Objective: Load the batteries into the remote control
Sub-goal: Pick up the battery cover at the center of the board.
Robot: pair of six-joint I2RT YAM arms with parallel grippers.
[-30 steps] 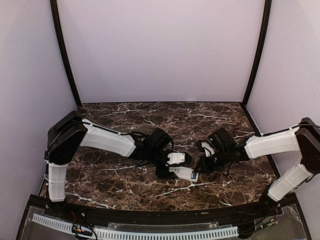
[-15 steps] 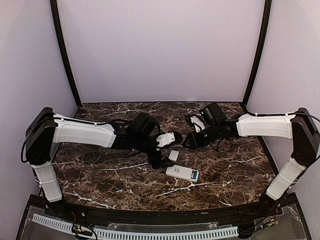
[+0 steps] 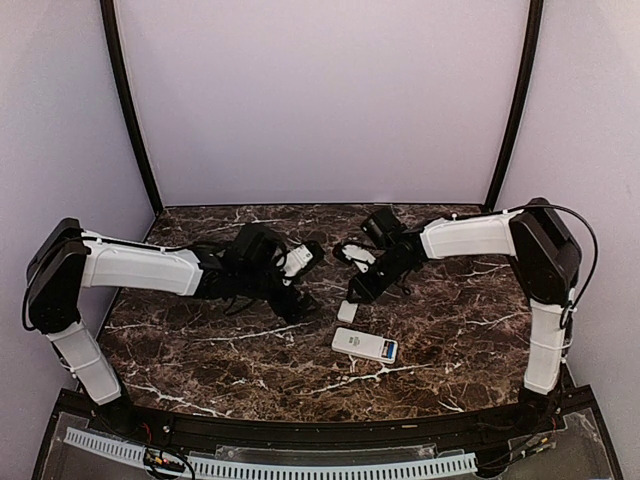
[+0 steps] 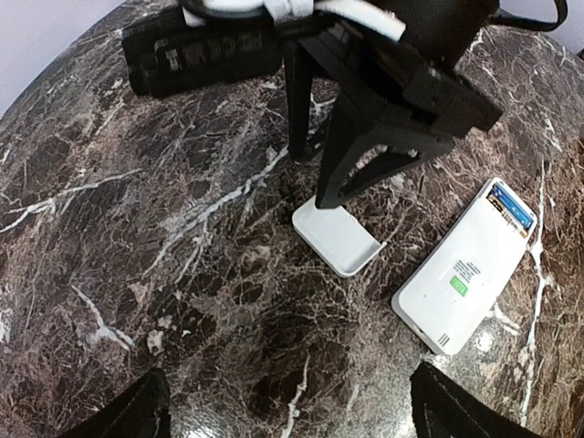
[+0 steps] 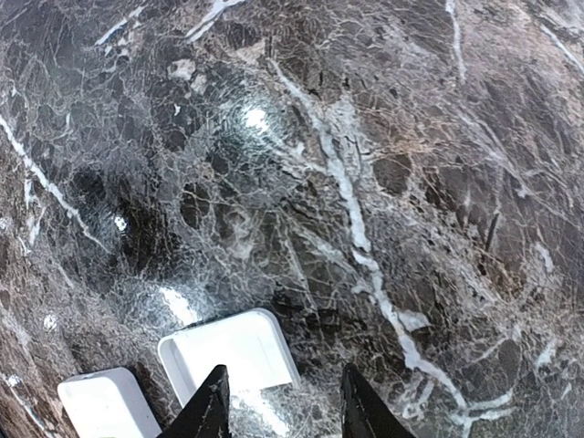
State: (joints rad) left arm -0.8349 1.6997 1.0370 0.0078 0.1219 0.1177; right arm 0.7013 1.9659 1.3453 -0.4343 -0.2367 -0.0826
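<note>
- The right pincer [image 5: 283,403] has its jaws partly apart with nothing between them; dark marble and the edge of the white cover piece show in the gap.
- Its fingertips [image 5: 212,401] point down over the edge of a small white cover piece [image 3: 347,311]. Whether a tip touches the cover or hangs just above it cannot be told.
- The left pincer [image 4: 294,408] is spread wide and empty, well apart from the cover, tilted down and facing the right pincer across it.
- The cover piece lies flat on the tabletop [image 3: 200,350], about midway between the near and far edges and a little right of centre.
- The remote control [image 3: 363,346] lies flat just beside the cover, on the side toward the near edge, with a narrow strip of marble between them. Its plain white back faces up, bearing a small green label.
- The batteries [image 4: 511,206] show as a blue strip in the open compartment at the end of the remote that points toward the tabletop's right edge.
- Neither pincer touches the remote.
</note>
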